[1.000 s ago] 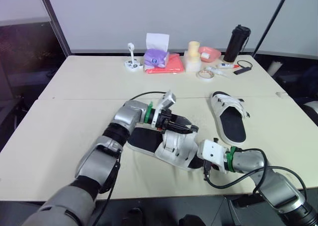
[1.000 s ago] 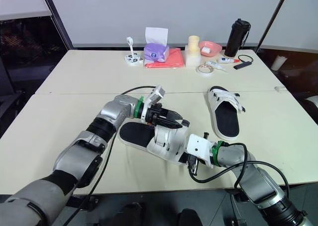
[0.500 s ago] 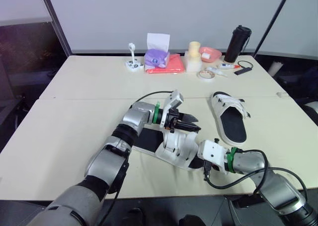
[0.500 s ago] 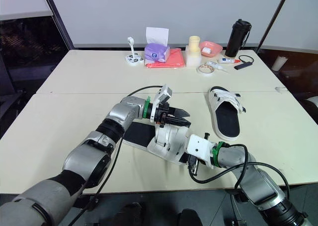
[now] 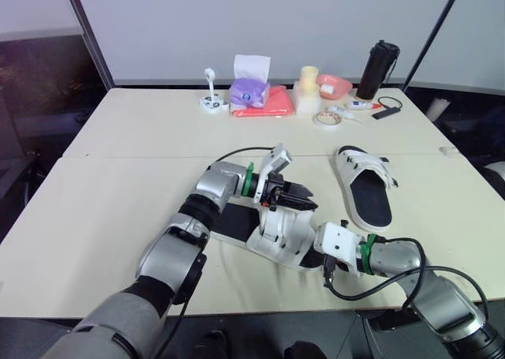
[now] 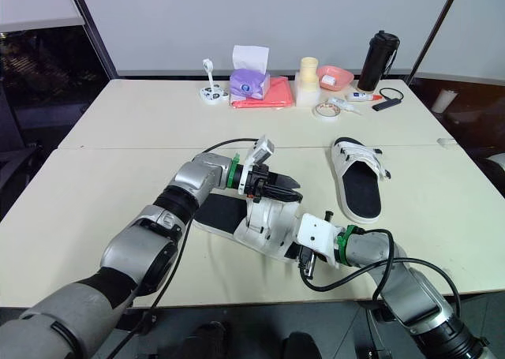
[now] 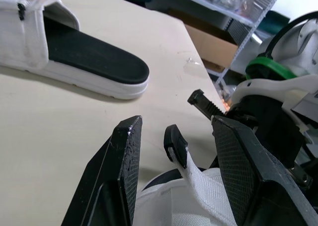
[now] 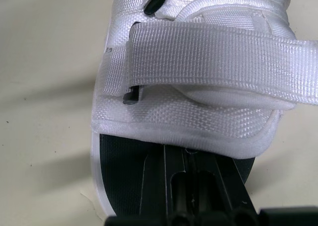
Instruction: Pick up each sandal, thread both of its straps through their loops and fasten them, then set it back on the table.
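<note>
- Sandal (image 5: 272, 234) lay on the tabletop (image 5: 118, 193), close in front of the robot.
- Left gripper (image 5: 309, 204) hovered over it, jaws open either side of a raised white strap (image 7: 201, 184) with a black tip.
- Right gripper (image 8: 181, 161) sat at its toe end, jaws closed, resting against the black footbed.
- Second sandal (image 5: 364, 187) lay well apart, to the right.

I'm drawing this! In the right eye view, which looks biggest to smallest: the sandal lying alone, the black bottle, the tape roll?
1. sandal lying alone
2. black bottle, though it stands farther back
3. tape roll
</note>
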Controlling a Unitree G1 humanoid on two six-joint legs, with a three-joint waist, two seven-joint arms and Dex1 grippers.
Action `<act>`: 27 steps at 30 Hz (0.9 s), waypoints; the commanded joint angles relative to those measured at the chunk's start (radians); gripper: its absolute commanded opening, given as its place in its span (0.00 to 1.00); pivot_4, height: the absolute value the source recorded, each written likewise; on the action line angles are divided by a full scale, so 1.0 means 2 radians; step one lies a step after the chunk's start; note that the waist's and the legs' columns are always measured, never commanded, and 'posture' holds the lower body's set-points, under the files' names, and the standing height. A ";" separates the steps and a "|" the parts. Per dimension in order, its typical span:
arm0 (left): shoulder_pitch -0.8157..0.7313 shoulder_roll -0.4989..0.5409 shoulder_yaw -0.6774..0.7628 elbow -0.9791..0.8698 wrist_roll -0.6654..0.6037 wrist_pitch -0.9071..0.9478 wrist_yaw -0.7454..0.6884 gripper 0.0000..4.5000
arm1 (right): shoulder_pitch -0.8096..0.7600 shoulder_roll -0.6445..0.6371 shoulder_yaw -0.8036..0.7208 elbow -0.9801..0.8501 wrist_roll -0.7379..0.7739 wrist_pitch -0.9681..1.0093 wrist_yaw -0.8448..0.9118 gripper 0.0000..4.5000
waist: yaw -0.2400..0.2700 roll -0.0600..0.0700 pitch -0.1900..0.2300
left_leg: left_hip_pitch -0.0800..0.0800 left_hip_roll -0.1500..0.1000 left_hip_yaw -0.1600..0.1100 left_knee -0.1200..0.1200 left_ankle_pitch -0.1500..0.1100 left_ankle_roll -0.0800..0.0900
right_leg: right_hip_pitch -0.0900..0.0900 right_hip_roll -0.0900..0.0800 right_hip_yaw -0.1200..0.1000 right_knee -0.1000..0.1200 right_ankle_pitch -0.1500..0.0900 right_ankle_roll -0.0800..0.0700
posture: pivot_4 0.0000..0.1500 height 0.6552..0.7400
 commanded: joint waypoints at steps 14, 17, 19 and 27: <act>0.009 -0.011 -0.015 -0.047 0.008 0.026 -0.020 0.02 | 0.028 -0.004 0.023 0.055 -0.024 0.041 -0.006 0.00 | 0.000 0.000 0.000 | 0.000 0.000 0.000 0.000 0.000 0.000 | 0.000 0.000 0.000 0.000 0.000 0.000 | 1.00 1.00; 0.014 -0.007 -0.014 -0.062 0.007 0.028 -0.023 0.02 | 0.028 -0.003 0.024 0.054 -0.024 0.042 -0.007 0.00 | 0.000 0.000 0.000 | 0.000 0.000 0.000 0.000 0.000 0.000 | 0.001 0.000 0.000 0.000 0.000 0.000 | 1.00 1.00; 0.016 -0.004 -0.007 -0.073 0.002 0.027 -0.022 0.02 | 0.027 -0.003 0.025 0.055 -0.024 0.042 -0.007 0.00 | 0.000 0.000 0.000 | 0.000 0.000 0.000 0.000 0.000 0.000 | 0.001 0.000 0.000 0.000 0.000 0.000 | 1.00 1.00; 0.027 0.036 0.058 -0.191 -0.114 0.147 -0.072 0.02 | 0.029 -0.004 0.026 0.054 -0.024 0.040 -0.007 0.00 | -0.002 0.001 0.001 | 0.000 0.000 -0.001 0.000 0.000 0.000 | 0.001 0.000 0.000 0.000 0.000 0.000 | 1.00 1.00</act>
